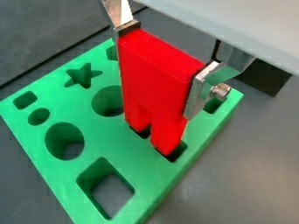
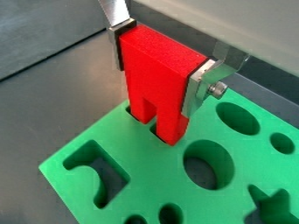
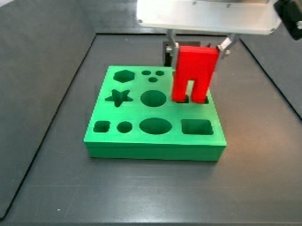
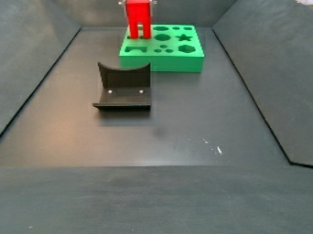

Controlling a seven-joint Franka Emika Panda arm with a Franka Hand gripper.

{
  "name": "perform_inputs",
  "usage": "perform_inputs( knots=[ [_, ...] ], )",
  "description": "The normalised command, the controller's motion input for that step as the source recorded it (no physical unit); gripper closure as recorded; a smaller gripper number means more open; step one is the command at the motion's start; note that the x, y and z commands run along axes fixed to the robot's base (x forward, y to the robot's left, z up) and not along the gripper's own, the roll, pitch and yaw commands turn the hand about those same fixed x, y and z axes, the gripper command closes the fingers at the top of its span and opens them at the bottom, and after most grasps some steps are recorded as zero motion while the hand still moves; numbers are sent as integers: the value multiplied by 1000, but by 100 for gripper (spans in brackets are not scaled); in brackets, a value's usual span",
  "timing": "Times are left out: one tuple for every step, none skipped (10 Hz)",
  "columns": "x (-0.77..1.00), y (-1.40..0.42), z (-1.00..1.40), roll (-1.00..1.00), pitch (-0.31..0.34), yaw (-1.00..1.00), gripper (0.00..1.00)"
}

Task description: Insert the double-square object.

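Hand (image 1: 166, 54) is up over the green board (image 3: 154, 146), clenched on the double-square object (image 1: 156, 83) w/ a silver finger (image 1: 214, 80) pressed flat to each side of its upper part; same grip shows in both wrist views, hand (image 2: 166, 59) around the red block (image 2: 162, 79). Block stands upright, its two square legs pointing down into the board's paired square holes; leg tips are at or just inside the hole rims, can't tell how deep. In a side view the block (image 3: 193, 73) sits at the board's upper right, w/ star, round and square cutouts to its left and below. In a side view from farther off, block (image 4: 138, 18) and board (image 4: 171, 50) are at top centre of frame on the dark surface (image 4: 184, 128); a dark grey curved block (image 4: 124, 89) lies in front of the board, left of centre.
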Motion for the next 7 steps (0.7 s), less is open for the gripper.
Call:
perform_inputs(
  knots=[
    [414, -9, -391, 0, 0, -100, 100],
    [269, 0, -394, 53, 0, -109, 100],
    [60, 0, -394, 179, 0, -3, 100],
    [0, 0, -369, 276, -9, 0, 100],
    [0, 0, -314, 361, -36, 0, 100],
    [0, 0, -277, 366, -59, 0, 100],
    [-86, 0, -300, 297, -130, 0, 100]
  ],
)
